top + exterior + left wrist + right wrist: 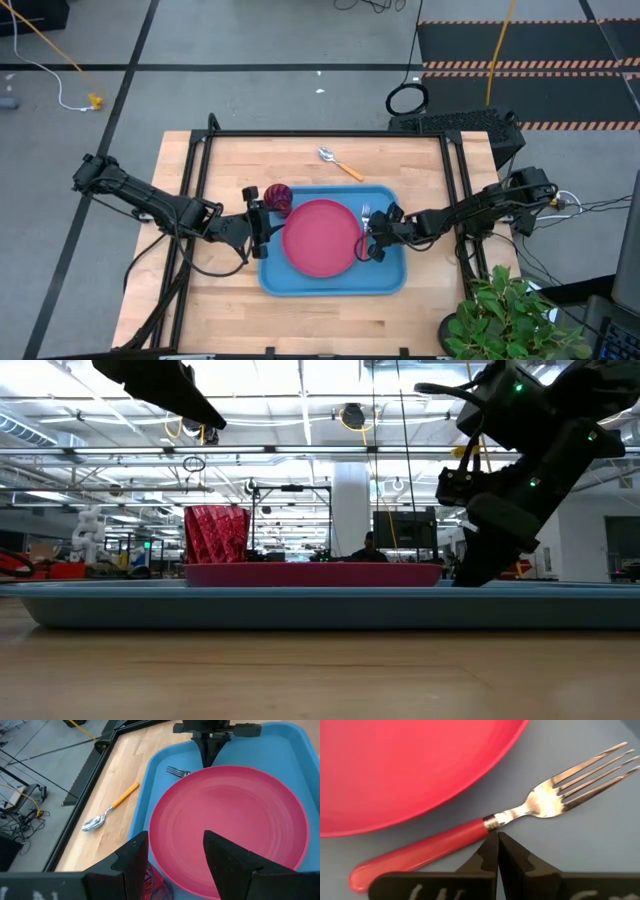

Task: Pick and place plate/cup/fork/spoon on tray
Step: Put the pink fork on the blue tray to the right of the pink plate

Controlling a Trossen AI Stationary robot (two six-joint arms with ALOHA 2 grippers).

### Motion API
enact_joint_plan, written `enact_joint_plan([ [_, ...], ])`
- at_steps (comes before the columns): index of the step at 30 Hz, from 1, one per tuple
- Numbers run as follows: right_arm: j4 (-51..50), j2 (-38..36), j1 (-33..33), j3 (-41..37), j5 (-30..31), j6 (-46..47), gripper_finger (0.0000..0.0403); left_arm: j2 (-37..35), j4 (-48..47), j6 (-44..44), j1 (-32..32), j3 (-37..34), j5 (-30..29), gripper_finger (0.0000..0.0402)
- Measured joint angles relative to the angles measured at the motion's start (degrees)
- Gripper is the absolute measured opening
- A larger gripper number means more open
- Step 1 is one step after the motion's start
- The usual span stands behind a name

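The blue tray [390, 283] lies in the middle of the table. The pinkish-red plate [322, 237] lies flat on it. The dark red cup [278, 197] stands upright at the tray's far left corner. The fork [520, 812] lies flat on the tray floor, right of the plate. The orange-handled spoon [341, 165] lies on the wood beyond the tray. My left gripper [175, 852] is open and empty at the plate's left edge, near the cup. My right gripper [497, 840] is shut, its tips right by the fork's neck. My right gripper's shut fingertips [490, 851] stand at the fork's neck [492, 822], where the red handle meets the metal. They come slanting down from the table's right. I cannot tell whether they touch it. The fork lies flat on the tray beside the plate's rim.
Black frame rails [200, 165] run along the table's left, far and right sides. A potted plant [510, 315] stands at the near right corner. Bare wood lies in front of the tray [330, 320].
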Motion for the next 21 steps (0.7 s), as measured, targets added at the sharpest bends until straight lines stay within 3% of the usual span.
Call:
enact_joint_plan([
  [21, 1.23, 0.09, -2.69, 0.0, 1.72, -1.48, 0.0, 0.0, 0.0, -0.33, 0.02, 0.0, 0.0, 0.0193],
])
